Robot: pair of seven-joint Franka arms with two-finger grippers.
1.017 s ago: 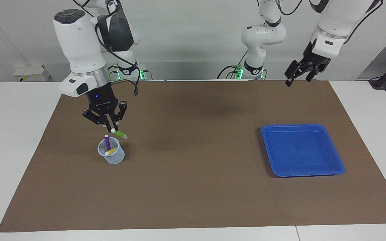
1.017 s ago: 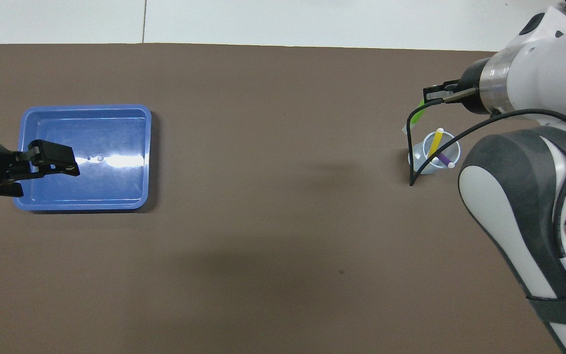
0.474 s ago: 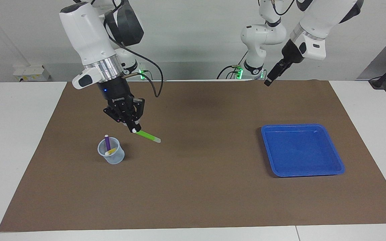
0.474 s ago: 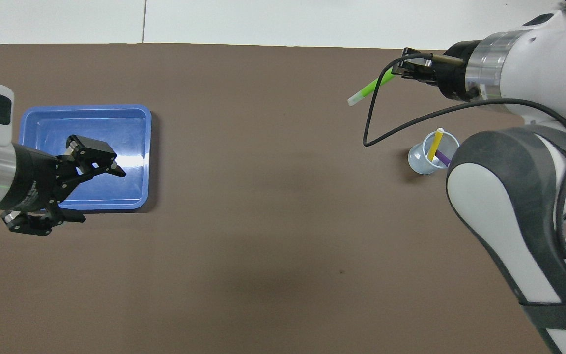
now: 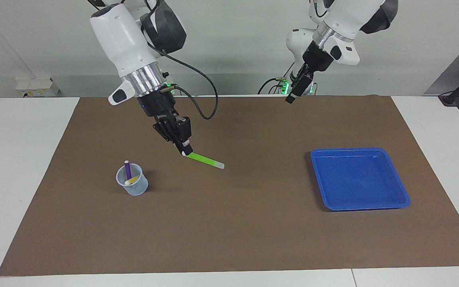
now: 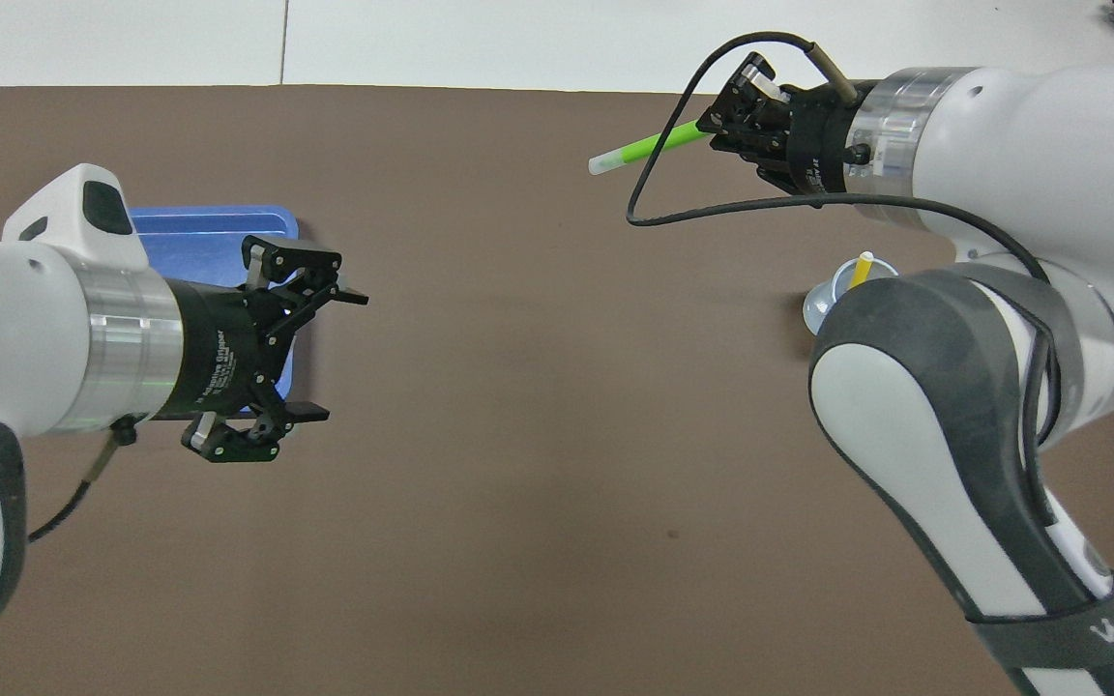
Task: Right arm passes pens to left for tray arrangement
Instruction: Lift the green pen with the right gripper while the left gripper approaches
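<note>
Early days: right tool (image 5: 184, 150) is clamped on the green pen (image 5: 204, 160), mid-frame over the mat. Left tool (image 6: 310, 353) hangs wide open, empty. Tray (image 5: 359, 179), lower right, has nothing; purple (image 5: 127, 170) and yellow (image 5: 133, 180) sit in the cup (image 5: 132, 184).

Glossy plastic tray (image 5: 359, 179), matt mat (image 5: 229, 223)

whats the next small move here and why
Probably carry the green pen farther toward the left end effector. The right end effector is shut on the pen's end over the mat, while the left one stands open, apart from it, near the tray.
</note>
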